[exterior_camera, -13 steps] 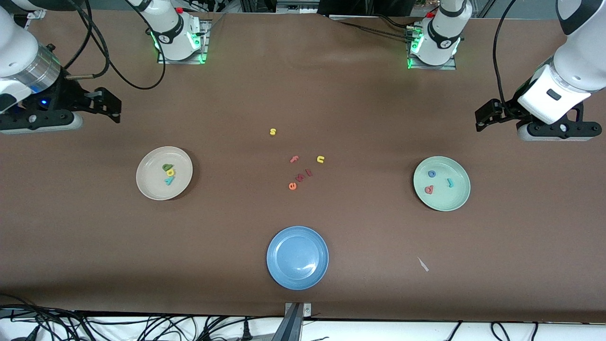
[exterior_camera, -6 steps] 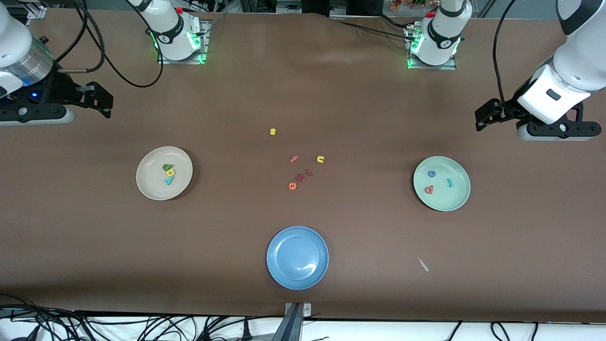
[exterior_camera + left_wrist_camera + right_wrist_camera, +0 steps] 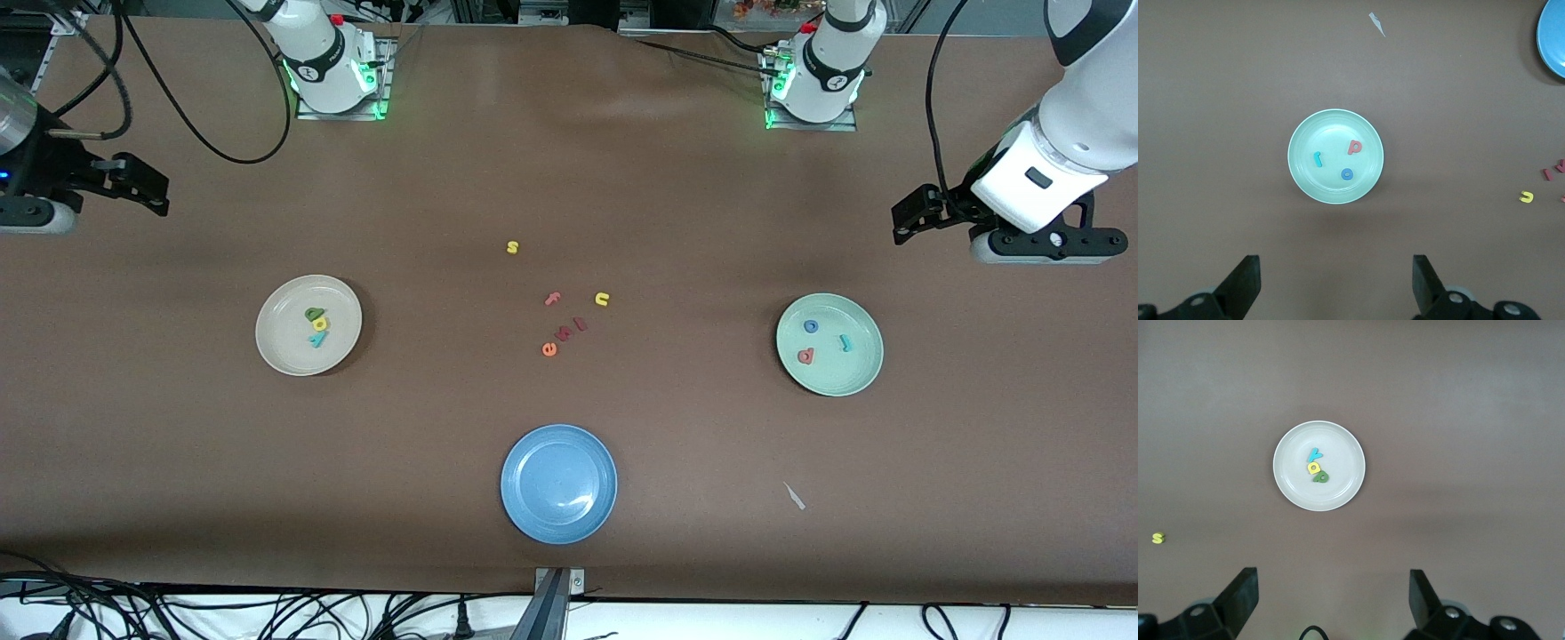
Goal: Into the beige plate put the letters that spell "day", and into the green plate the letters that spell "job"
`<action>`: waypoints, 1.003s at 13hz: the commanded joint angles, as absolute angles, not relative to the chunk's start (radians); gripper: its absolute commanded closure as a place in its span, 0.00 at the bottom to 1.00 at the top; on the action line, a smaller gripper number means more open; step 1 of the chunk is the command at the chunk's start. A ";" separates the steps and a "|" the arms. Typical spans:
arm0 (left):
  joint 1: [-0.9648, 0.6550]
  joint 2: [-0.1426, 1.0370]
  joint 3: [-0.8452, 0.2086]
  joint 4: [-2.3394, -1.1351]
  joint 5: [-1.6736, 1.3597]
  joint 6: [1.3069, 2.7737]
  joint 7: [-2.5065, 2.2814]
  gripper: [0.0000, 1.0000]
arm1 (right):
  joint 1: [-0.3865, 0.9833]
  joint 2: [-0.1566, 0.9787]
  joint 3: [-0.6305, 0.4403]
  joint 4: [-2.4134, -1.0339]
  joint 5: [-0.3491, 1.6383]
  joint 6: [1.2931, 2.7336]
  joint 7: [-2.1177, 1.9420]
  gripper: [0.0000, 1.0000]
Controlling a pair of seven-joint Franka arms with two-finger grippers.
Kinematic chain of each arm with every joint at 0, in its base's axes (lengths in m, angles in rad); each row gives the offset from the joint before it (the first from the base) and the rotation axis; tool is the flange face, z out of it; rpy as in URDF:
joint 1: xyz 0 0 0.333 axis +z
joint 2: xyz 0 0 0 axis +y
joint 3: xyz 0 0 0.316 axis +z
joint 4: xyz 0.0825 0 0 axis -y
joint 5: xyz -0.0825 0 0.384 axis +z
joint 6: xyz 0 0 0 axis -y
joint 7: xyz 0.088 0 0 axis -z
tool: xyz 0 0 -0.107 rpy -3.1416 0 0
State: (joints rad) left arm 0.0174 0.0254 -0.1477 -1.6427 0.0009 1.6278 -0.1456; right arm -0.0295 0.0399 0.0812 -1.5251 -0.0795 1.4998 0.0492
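Beige plate [image 3: 308,325] with overlapping day letters [image 3: 316,326], green plate [image 3: 829,344] with job letters [image 3: 822,340], left hand [image 3: 901,227] open, right hand [image 3: 158,196] open, arm cut off.

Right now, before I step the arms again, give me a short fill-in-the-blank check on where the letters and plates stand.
1. The dark green, yellow and teal letters lie in the ____ plate.
2. The green plate holds ____ letters.
3. The blue plate holds ____ letters.
4. The yellow s lies on the ____, not in a plate.

Missing words: beige; three; no; table
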 commanded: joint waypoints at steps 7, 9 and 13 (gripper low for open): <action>0.017 0.035 -0.149 -1.615 0.029 1.595 -0.127 0.00 | -0.041 0.041 0.049 -1.549 -0.049 1.489 0.008 0.00; 0.018 0.035 -0.149 -1.615 0.029 1.595 -0.127 0.00 | -0.043 0.041 0.048 -1.566 -0.049 1.494 0.009 0.00; 0.018 0.037 -0.149 -1.615 0.029 1.595 -0.127 0.00 | -0.049 0.041 0.035 -1.575 -0.052 1.502 0.009 0.00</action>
